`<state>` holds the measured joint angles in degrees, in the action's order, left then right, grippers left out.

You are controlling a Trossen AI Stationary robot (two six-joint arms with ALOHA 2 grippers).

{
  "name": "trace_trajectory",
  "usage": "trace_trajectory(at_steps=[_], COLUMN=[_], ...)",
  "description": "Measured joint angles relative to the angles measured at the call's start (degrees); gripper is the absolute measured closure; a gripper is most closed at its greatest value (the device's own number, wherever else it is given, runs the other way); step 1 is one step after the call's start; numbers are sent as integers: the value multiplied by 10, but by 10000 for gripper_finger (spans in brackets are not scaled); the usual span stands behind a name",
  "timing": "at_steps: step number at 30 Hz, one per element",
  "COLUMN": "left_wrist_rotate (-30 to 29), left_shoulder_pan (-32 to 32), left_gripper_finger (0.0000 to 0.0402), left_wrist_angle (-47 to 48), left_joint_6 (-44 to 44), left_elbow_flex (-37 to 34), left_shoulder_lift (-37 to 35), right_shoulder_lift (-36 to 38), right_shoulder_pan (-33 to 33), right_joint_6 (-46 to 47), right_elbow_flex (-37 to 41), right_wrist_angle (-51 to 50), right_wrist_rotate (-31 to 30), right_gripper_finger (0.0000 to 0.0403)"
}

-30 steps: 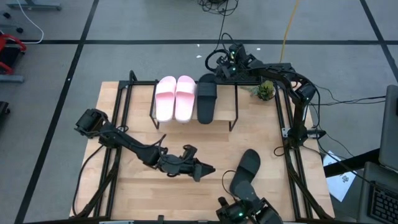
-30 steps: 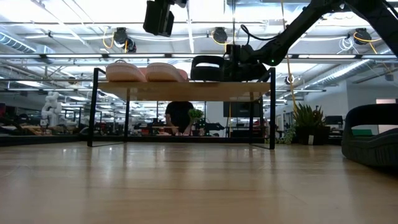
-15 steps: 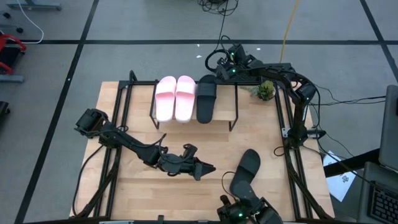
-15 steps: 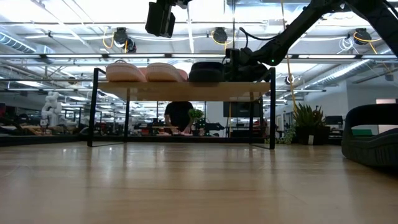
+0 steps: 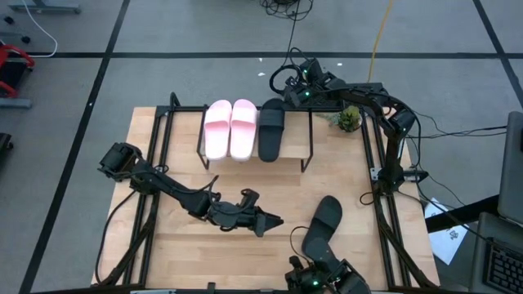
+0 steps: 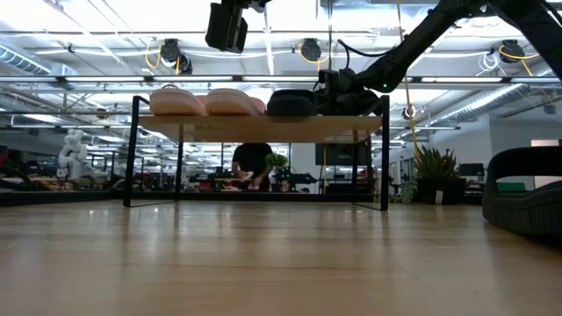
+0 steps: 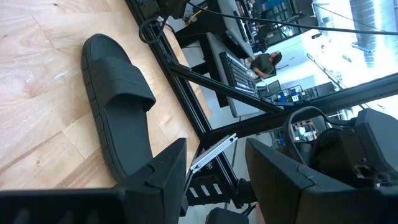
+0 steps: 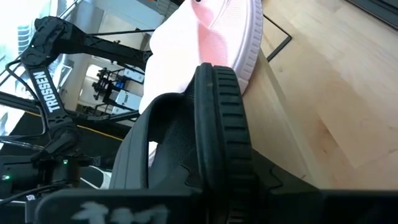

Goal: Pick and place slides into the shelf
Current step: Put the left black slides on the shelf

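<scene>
The shelf [image 5: 298,145] stands at the table's far side on thin black legs, its board level in the low view [image 6: 263,127]. The pale pink pair [image 5: 230,129] lies on it, with one black slide [image 5: 271,131] beside them on the right. My right gripper [image 5: 286,98] reaches in from the far right and is shut at that slide's far end. The other black slide [image 5: 321,227] lies sole-down on the table near the right near corner. My left gripper [image 5: 274,222] hovers open just left of it, touching nothing. My right gripper holds the black slide by the ribbed sole rim at its far end [image 8: 217,155], pinched between the two fingers. The fingers come about level from the table's far right side. The slide lies flat on the shelf board [image 6: 291,103], against the right pink slide.
A small potted plant [image 5: 349,120] sits at the table's far right, beside the shelf. Black frame rails run along both table sides [image 5: 382,212]. Bare tabletop lies between the shelf and the left arm. A person [image 6: 255,162] is in the room behind.
My right gripper has come down a little with the black slide. The slide, raised and tilted above the board a second ago, now lies flat on the shelf next to the pink pair. The left arm has kept still.
</scene>
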<state>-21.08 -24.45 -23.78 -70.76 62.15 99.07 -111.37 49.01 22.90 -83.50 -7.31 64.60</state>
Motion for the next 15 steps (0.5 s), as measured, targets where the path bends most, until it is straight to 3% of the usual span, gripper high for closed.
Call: trace_trajectory(at_steps=[15], left_wrist_rotate=[0], left_shoulder_pan=[0], left_gripper_finger=[238], left_wrist_angle=[0], left_joint_6=[1], left_elbow_flex=[0], left_shoulder_lift=[0], right_shoulder_lift=[0], right_shoulder_pan=[0], right_joint_6=[-13], right_elbow_flex=[0], right_wrist_angle=[-11], right_wrist_rotate=[-3], right_gripper_finger=[319])
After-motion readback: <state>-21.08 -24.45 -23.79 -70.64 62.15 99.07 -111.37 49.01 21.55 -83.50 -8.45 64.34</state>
